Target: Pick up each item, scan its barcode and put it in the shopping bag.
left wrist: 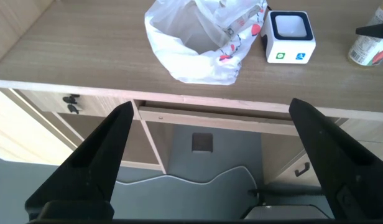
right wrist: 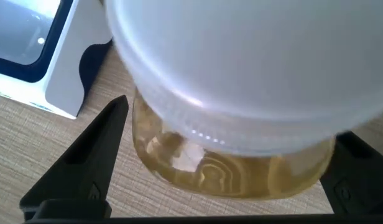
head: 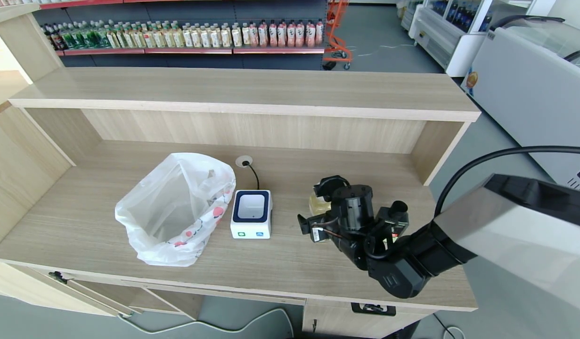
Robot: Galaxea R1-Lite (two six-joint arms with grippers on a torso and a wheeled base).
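The right gripper [right wrist: 226, 127] was spread, one finger on each side of the single jar [right wrist: 241, 168], which stood upright on the wooden counter [head: 280, 263]. The jar was one clear glass with pale yellow contents and one broad white lid [right wrist: 241, 68], and it sat between the jaws. On one side a thin strip of counter showed between finger and glass; on the other I could not tell whether they touched.

Just beside the jar, toward the robot's left, stood one white scanner [head: 251, 213] with a dark-framed window facing up. One black cable [head: 254, 176] ran from it to a round port in the counter behind. Beyond the scanner, just beside it, lay one translucent white shopping bag [head: 176, 212] with red print, its mouth gaping.

The left gripper [left wrist: 211, 109] hung in front of the counter edge and above it, its two fingers wide apart and holding nothing, well apart from the jar.
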